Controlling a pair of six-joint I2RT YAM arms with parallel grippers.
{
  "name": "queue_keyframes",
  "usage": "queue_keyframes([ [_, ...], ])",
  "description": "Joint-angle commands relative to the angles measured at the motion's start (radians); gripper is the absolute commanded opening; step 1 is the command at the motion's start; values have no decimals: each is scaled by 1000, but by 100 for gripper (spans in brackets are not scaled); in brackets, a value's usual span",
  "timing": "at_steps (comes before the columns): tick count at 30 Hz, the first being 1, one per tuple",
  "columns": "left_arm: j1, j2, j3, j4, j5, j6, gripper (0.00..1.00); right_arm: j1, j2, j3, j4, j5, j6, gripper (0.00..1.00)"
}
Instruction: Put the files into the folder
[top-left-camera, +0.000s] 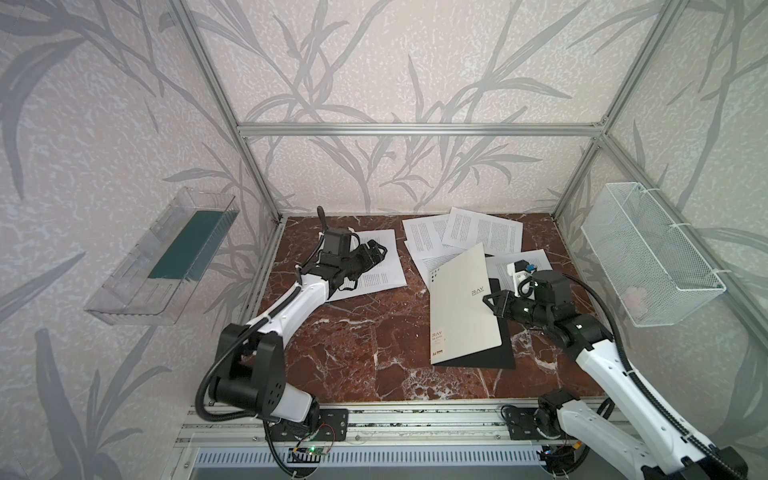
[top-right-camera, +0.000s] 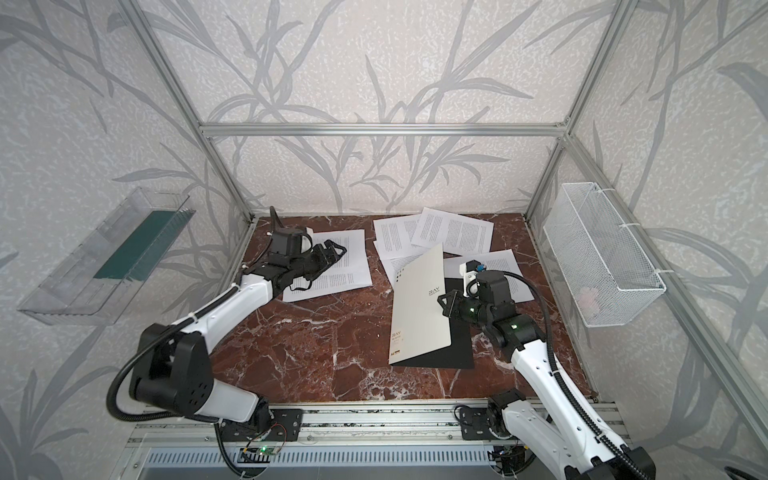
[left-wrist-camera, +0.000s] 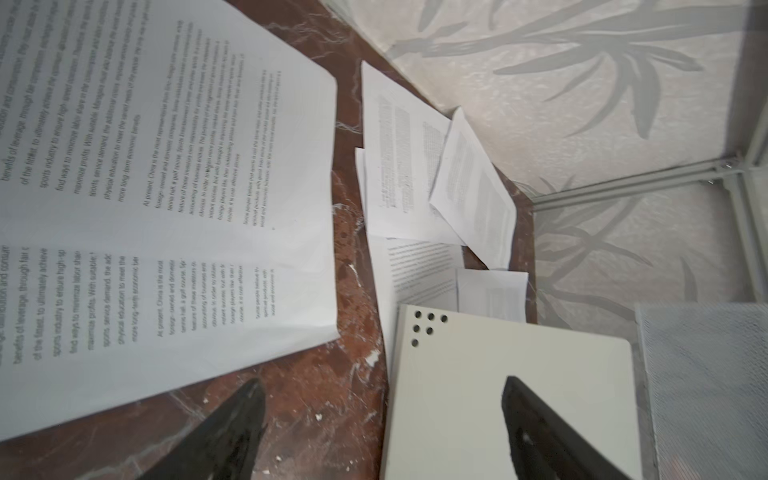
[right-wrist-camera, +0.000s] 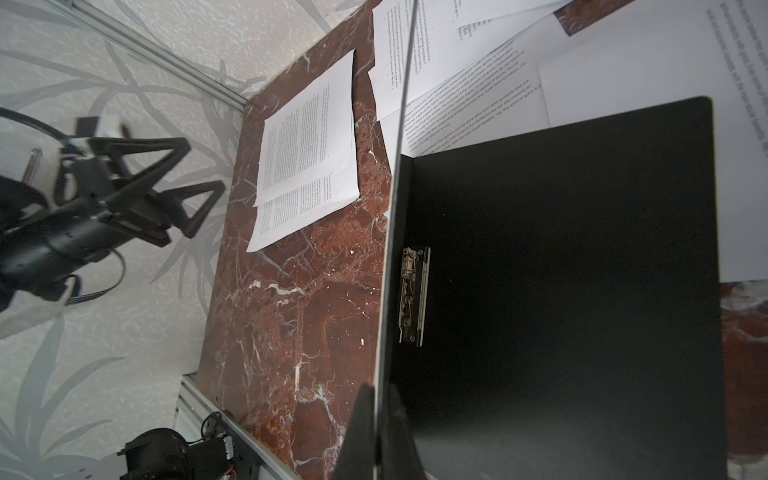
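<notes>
The folder (top-left-camera: 461, 307) (top-right-camera: 419, 316) lies open on the right. Its pale cover stands raised on edge over the black inside (right-wrist-camera: 561, 270), where the metal clip (right-wrist-camera: 413, 295) shows. My right gripper (top-left-camera: 488, 300) (top-right-camera: 442, 300) (right-wrist-camera: 380, 399) is shut on the cover's free edge. Two overlapping files (top-left-camera: 382, 270) (top-right-camera: 345, 266) (left-wrist-camera: 187, 187) lie at the left. My left gripper (top-left-camera: 376, 251) (top-right-camera: 336, 251) (left-wrist-camera: 383, 380) hovers open above them, holding nothing. Several more files (top-left-camera: 469, 232) (top-right-camera: 449, 235) (left-wrist-camera: 415, 178) are scattered at the back, some tucked under the folder.
The table (top-left-camera: 353, 332) is red-brown marble, bare between the two arms. A clear plastic tray (top-left-camera: 166, 257) hangs on the left wall and a white wire basket (top-left-camera: 652, 253) on the right wall. Aluminium frame posts stand at the table's corners.
</notes>
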Motion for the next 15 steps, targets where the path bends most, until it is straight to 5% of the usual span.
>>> queue_keyframes([
  [1, -41, -130, -33, -162, -67, 80, 90, 50, 11, 96, -74, 119, -80, 0],
  [8, -52, -394, -113, -265, -129, 135, 91, 215, 87, 204, -173, 311, -99, 0],
  [15, -52, -478, -128, -368, -107, 190, 93, 294, 133, 204, -169, 371, -68, 0],
])
